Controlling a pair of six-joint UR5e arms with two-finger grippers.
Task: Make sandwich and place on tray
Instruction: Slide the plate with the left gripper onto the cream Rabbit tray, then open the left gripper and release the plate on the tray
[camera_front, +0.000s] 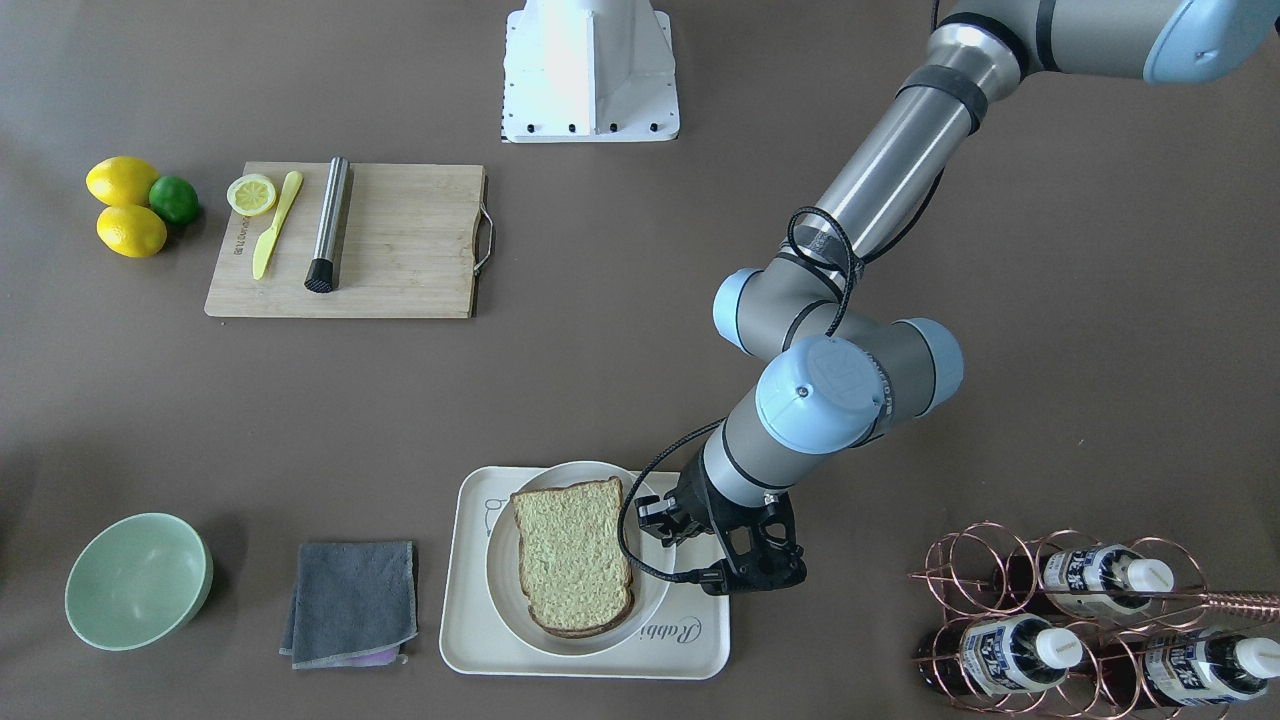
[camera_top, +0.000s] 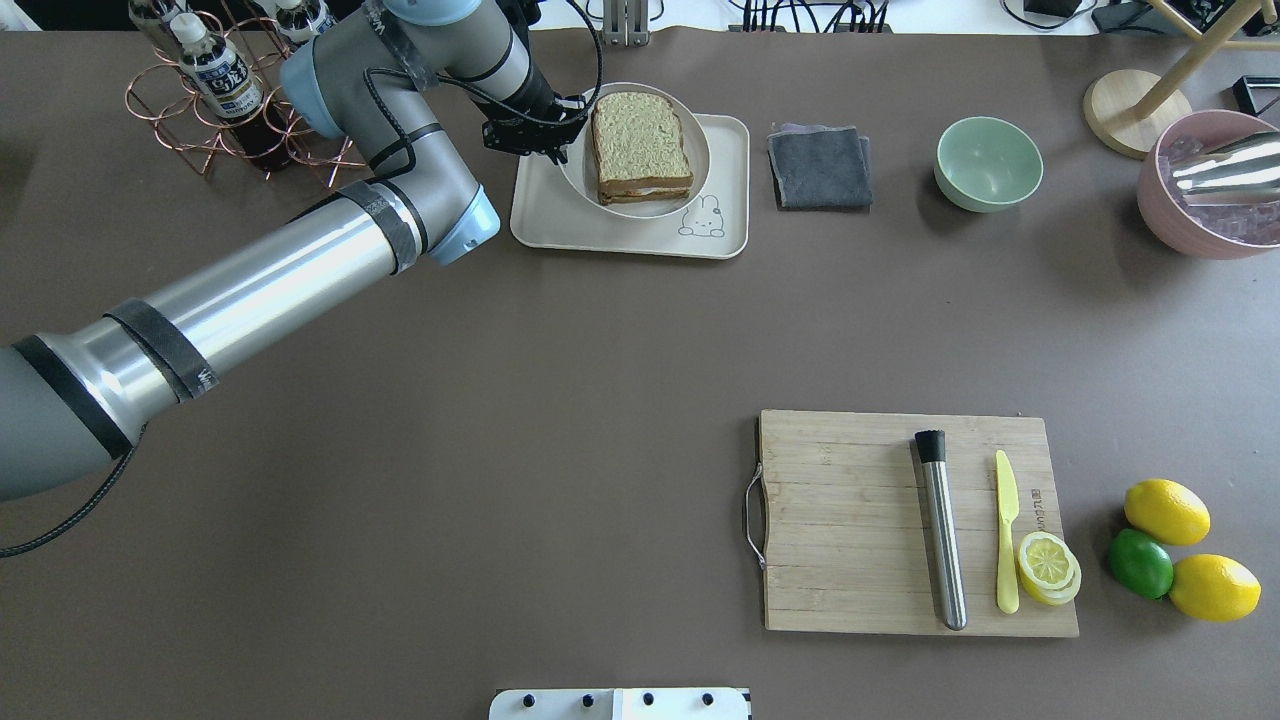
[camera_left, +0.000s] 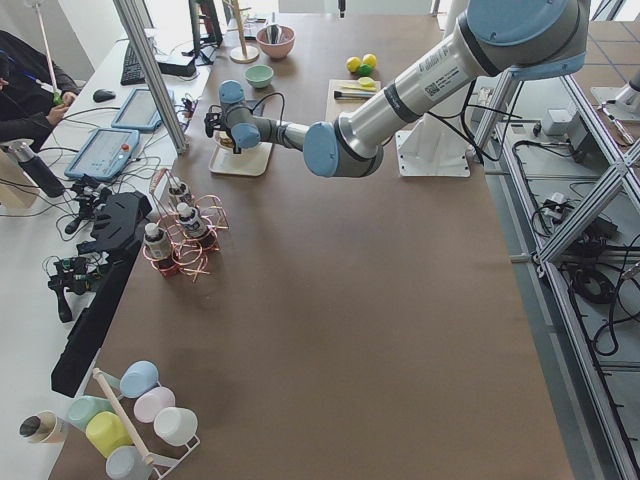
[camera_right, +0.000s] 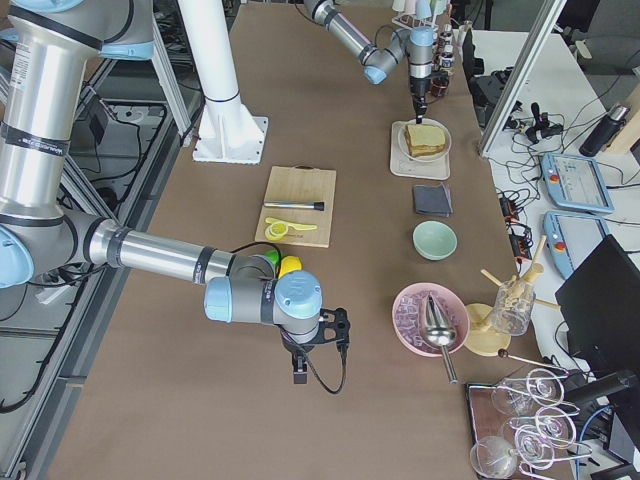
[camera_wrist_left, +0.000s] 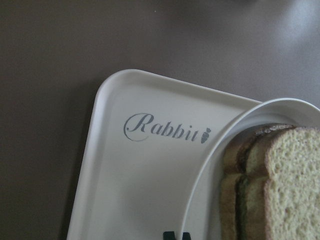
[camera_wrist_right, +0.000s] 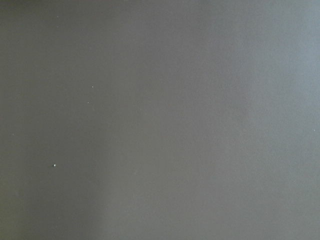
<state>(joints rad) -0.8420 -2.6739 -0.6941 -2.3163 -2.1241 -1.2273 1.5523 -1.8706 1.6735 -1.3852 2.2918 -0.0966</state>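
Note:
The sandwich is two speckled bread slices stacked on a round white plate. The plate rests on the cream tray, which bears the word "Rabbit". My left gripper is at the plate's rim on the side nearest the bottle rack. In the left wrist view its fingertips stand close together at the plate's rim, beside the sandwich and above the tray; it looks shut on the rim. My right gripper hangs over bare table far from the tray; it is open.
A copper rack of bottles stands close to my left arm. A grey cloth and a green bowl lie on the tray's other side. A wooden cutting board holds a muddler, a yellow knife and a lemon half, with lemons beside it.

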